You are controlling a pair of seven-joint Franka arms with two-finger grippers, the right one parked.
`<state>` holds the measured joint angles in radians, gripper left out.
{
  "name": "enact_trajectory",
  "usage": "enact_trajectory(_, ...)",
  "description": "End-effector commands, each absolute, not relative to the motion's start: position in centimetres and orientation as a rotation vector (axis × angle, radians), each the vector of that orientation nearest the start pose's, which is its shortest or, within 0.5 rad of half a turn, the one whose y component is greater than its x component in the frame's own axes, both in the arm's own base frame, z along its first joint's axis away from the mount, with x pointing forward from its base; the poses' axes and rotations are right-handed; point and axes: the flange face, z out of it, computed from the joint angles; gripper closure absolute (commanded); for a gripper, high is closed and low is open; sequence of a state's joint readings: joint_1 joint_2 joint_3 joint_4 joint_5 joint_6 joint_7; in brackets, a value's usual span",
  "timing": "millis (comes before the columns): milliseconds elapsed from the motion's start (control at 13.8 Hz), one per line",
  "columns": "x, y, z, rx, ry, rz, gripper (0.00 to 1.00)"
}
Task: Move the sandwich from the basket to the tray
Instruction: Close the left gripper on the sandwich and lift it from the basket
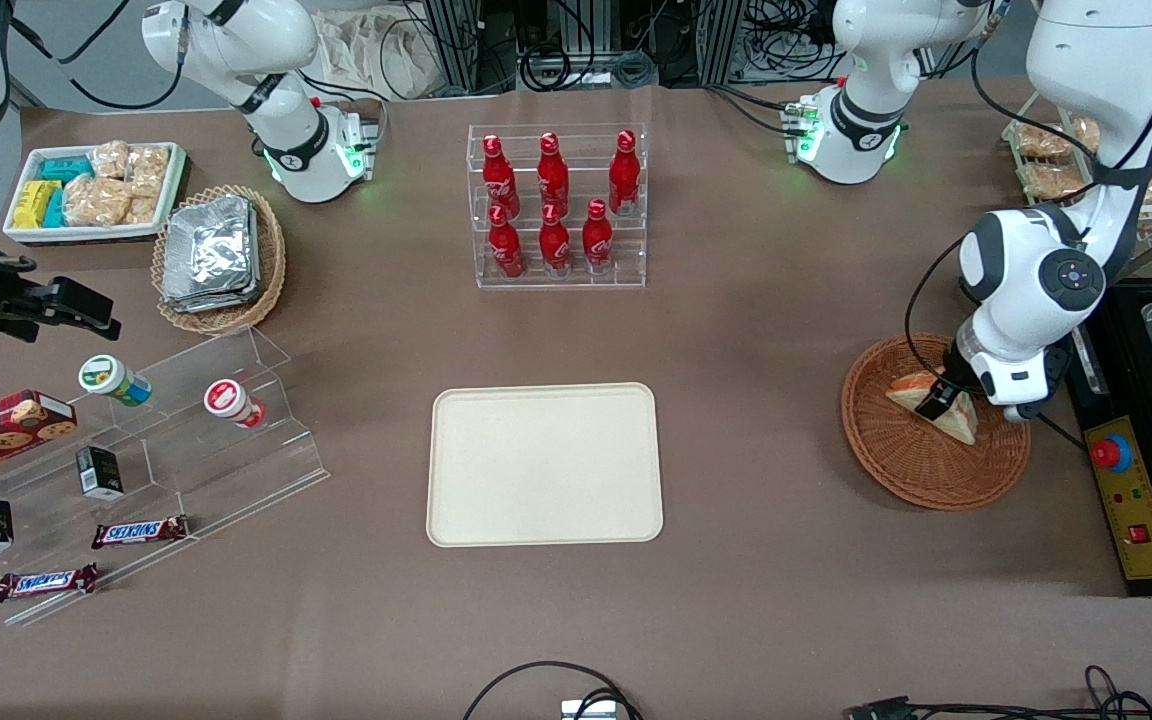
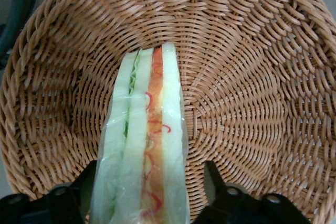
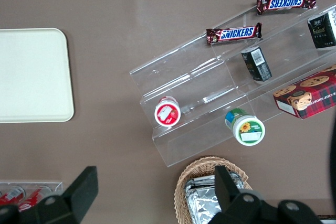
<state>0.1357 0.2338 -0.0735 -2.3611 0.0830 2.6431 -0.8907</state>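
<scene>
Item: sandwich [image 2: 144, 140], clear-wrapped wedge, lying in the basket [image 1: 911, 465] at the working arm's end of the table. Gripper [image 1: 939, 398] lowered over it, jaws spread either side, not yet clamped, apparently lined up for a grasp. Tray [image 1: 544, 465] mid-table awaits it.

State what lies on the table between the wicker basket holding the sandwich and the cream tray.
Nothing: in the front view only bare brown tablecloth separates the basket from the tray. The pincer straddles the sandwich inside the basket.

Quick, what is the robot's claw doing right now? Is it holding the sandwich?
Gripper: open, down in the basket, one finger on each side of the sandwich, not squeezing it yet.
</scene>
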Motion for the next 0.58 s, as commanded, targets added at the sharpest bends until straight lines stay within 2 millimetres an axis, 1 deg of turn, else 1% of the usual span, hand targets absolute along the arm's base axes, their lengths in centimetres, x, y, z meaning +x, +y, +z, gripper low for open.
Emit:
enact_trajectory(0,51.3,2.5,23.0,-2.841,-1.270,-0.119,0.67)
enact_trajectory(145,51.3,2.5,23.1,-2.847,-1.229,-0.129,0.82)
enact_trajectory(289,51.4,2.5,24.2,-2.853,-1.208,-0.147,0.85)
enact_trajectory(434,51.3,2.1,25.6,-2.863,-1.138,-0.129,0.86)
enact_trajectory(507,51.3,2.1,26.8,-2.881,-1.078,-0.138,0.86)
